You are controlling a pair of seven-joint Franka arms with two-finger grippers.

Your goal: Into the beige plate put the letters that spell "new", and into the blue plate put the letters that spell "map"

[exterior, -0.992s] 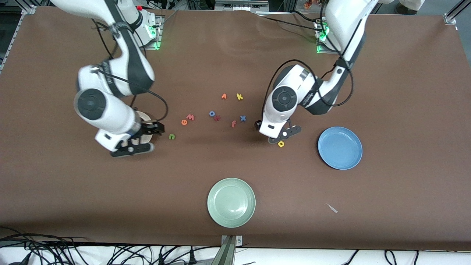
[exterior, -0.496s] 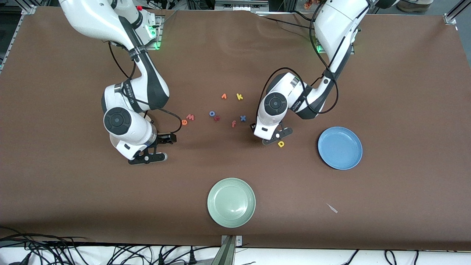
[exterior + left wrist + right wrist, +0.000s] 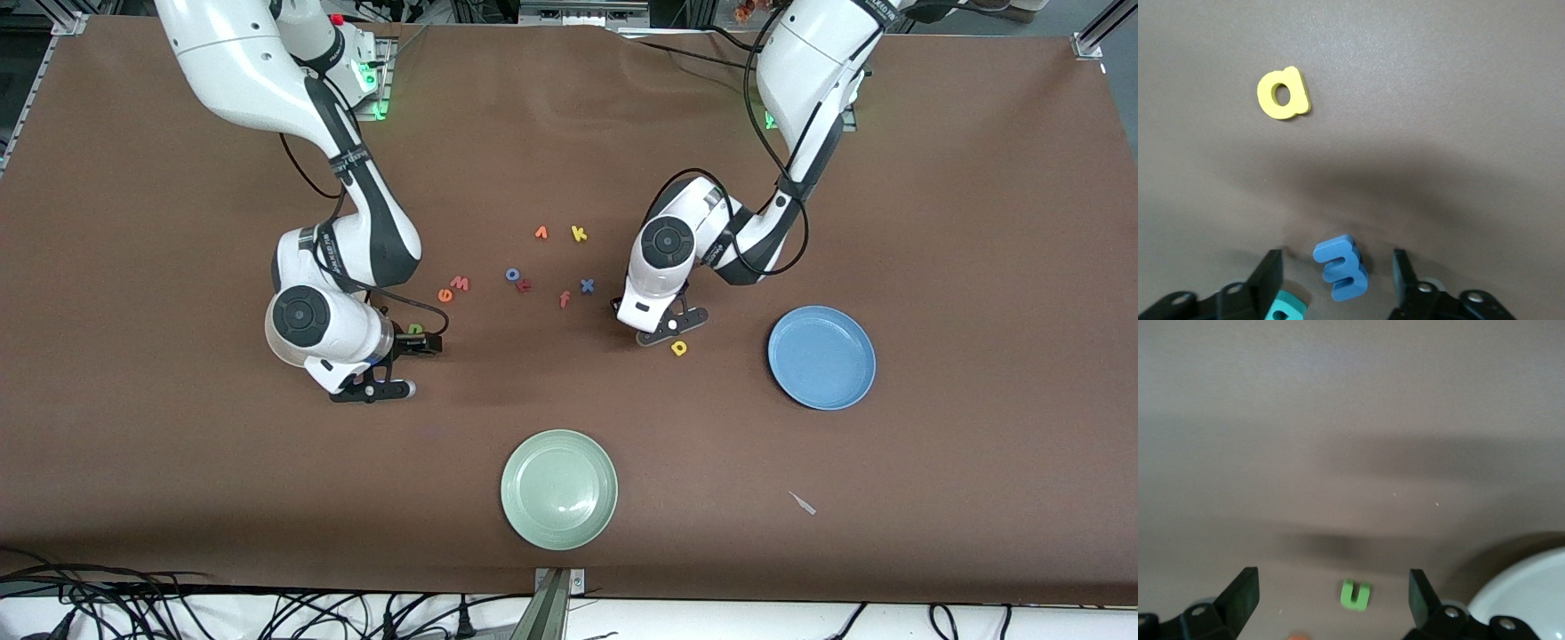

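Observation:
My left gripper (image 3: 655, 322) is low over the table with its jaws open around the periwinkle m (image 3: 1341, 268), which lies flat with a gap on each side. The teal p (image 3: 1289, 311) lies by one finger. The yellow a (image 3: 679, 348) (image 3: 1283, 93) lies nearer the camera, and the blue plate (image 3: 821, 357) is toward the left arm's end. My right gripper (image 3: 411, 364) hangs open over the green n (image 3: 1355, 594) (image 3: 415, 330). The orange e (image 3: 445, 295) and red-pink w (image 3: 460, 283) lie beside it. The beige plate (image 3: 1531, 587) is mostly hidden under the right arm.
Loose letters lie mid-table: orange v (image 3: 540, 233), yellow k (image 3: 579, 234), blue o (image 3: 512, 275), a dark red letter (image 3: 524, 285), orange f (image 3: 564, 300), blue x (image 3: 587, 285). A pale green plate (image 3: 558, 489) sits near the front edge, and a small scrap (image 3: 803, 503) lies toward the left arm's end.
The right arm swung from over the beige plate toward the table's middle and now hangs over the green n. The left gripper's jaws narrowed around the m.

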